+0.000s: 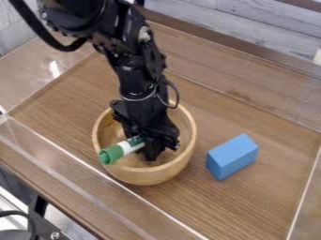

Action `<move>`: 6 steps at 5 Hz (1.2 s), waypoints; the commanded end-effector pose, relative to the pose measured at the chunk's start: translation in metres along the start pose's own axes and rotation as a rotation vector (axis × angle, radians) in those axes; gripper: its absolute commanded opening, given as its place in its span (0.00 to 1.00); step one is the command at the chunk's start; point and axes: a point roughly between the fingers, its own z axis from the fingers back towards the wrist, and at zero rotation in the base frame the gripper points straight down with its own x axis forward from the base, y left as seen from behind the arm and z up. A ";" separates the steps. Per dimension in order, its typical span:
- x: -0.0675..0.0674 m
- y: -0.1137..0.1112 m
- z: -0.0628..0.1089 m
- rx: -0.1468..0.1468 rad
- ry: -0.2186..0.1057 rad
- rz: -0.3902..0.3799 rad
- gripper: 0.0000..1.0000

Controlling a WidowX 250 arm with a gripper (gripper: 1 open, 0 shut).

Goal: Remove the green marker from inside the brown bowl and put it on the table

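Observation:
The brown bowl (167, 172) sits on the table (69, 94) near its middle. The green marker (124, 150) lies slanted inside the bowl, its green cap at the left over the bowl's front-left rim and its white barrel rising to the right. My gripper (152, 142) reaches straight down into the bowl from the black arm. Its fingers are closed around the barrel's upper right end. That end of the marker is hidden behind the fingers.
A blue rectangular block (232, 156) lies on the table just right of the bowl. Low clear acrylic walls (51, 173) run round the table's edges, with the nearest one close in front of the bowl.

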 end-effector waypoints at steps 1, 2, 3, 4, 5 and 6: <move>0.006 -0.002 0.009 0.009 -0.022 -0.005 0.00; 0.008 -0.002 0.013 0.013 -0.023 -0.005 0.00; 0.010 -0.003 0.015 0.018 -0.024 -0.004 0.00; 0.012 -0.003 0.017 0.022 -0.025 -0.006 0.00; 0.014 -0.003 0.018 0.025 -0.027 -0.006 0.00; 0.015 -0.003 0.019 0.029 -0.029 -0.006 0.00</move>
